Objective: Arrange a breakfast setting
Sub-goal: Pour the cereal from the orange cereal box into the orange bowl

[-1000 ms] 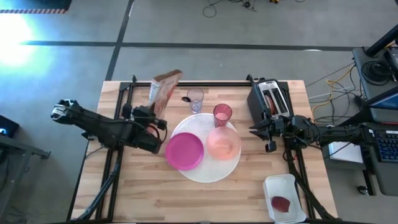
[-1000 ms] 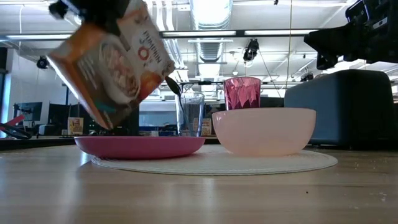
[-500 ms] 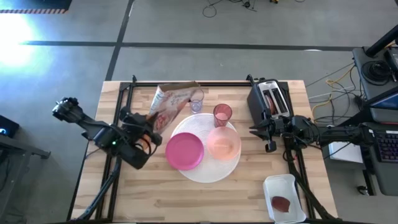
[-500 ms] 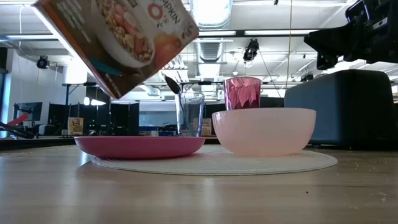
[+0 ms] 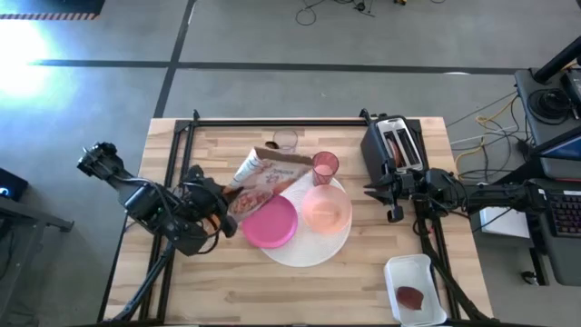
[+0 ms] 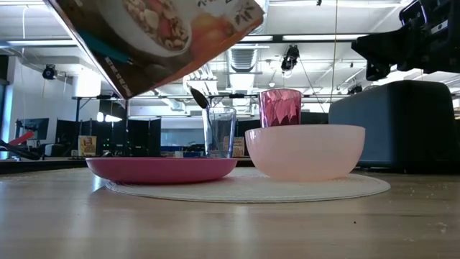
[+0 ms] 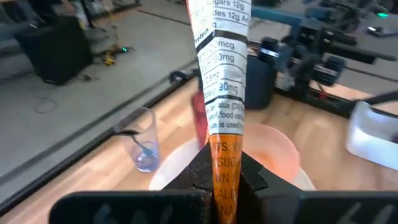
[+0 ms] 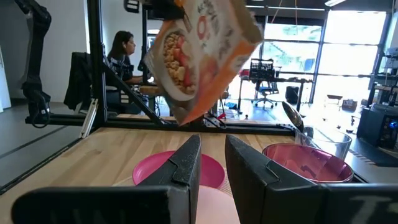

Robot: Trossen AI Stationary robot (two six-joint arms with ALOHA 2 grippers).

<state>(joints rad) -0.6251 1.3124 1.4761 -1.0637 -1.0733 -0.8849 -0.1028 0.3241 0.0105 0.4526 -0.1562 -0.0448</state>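
While our left tool [image 5: 221, 195] stays clamped on the orange cereal box [image 5: 265, 174], we see the box tilted in the air over the magenta plate [image 5: 270, 222], centre-left of the high view. Our right tool [image 5: 390, 193] waits at centre right beside the toaster [image 5: 391, 143], fingers slightly apart, gripping nothing.

Bottom right of the high view — white tray [image 5: 415, 289] holding something red.

Both my arms read matte black throughout, built of chunky jointed segments. Left arm [image 5: 150, 204]: rounded joint housing at its outer end, an orange patch near the wrist. Right arm [image 5: 472, 193]: slimmer links, black cabling along it. Right hand [image 8: 211, 163]: two flat, dark wedge-shaped fingers [image 8: 186, 163] on a broad black crossbar.
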